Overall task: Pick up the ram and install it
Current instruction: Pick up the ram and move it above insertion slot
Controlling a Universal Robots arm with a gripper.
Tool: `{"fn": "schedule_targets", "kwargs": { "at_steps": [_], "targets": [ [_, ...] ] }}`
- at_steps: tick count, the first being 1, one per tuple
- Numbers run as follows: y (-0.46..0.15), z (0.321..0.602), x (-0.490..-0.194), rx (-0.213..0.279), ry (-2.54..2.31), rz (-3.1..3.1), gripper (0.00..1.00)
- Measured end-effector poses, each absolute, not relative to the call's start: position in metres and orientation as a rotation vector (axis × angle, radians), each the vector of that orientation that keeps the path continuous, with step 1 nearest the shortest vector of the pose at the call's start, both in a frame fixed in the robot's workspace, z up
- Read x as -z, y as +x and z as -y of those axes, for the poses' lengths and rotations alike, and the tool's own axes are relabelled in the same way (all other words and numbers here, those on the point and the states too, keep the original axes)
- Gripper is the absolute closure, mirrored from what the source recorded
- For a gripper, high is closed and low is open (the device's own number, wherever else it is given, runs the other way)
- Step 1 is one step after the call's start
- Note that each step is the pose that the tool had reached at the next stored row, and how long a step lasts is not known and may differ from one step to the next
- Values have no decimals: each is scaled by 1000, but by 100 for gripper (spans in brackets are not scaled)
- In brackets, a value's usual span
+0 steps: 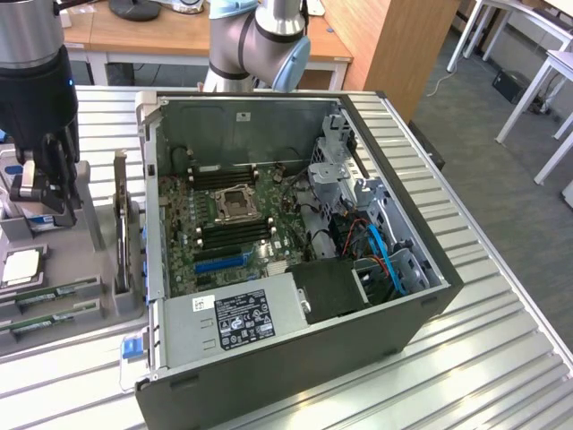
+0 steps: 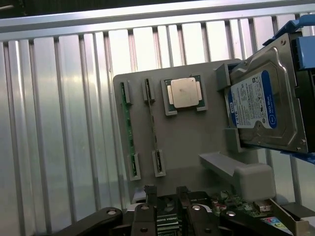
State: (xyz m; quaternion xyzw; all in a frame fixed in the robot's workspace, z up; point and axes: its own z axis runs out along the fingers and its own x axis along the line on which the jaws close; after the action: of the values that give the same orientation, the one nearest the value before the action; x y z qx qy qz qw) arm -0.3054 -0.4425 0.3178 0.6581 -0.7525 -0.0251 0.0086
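My gripper (image 1: 45, 208) hung over the grey parts tray (image 1: 112, 300) on the exterior view's left. Its fingers were only a little apart and held nothing.

The ram (image 1: 55, 293) was down in that tray, untouched, on the near side of the CPU chip (image 1: 20, 266), well apart from the open computer case (image 1: 428, 269).

From the wrist the layout made sense. The ram (image 2: 129, 129) stood on its long edge with each end caught in a small bracket of the tray (image 2: 187, 142), and I judged that was so my fingers could close on its flat sides. A second thin stick (image 2: 152, 125) stood just beside it, held the same way. The CPU chip (image 2: 183, 92) lay flat in its own square recess, and the hard drive (image 2: 261, 105) leaned against a raised stop. My gripper (image 2: 167, 212) sat at the tray's edge, short of the sticks, not over them.

The exterior view gave me the destination instead: the motherboard (image 1: 224, 228) lying flat inside the case, with dark memory slots (image 1: 235, 231) beside the CPU socket. It also showed how high I hung above the tray, which the wrist view left me to guess.
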Motion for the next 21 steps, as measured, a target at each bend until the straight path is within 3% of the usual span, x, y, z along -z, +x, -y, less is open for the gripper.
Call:
{"fn": "schedule_targets", "kwargs": {
  "at_steps": [21],
  "targets": [
    [-312,443,-293,79,2056,2351,70]
  ]
}}
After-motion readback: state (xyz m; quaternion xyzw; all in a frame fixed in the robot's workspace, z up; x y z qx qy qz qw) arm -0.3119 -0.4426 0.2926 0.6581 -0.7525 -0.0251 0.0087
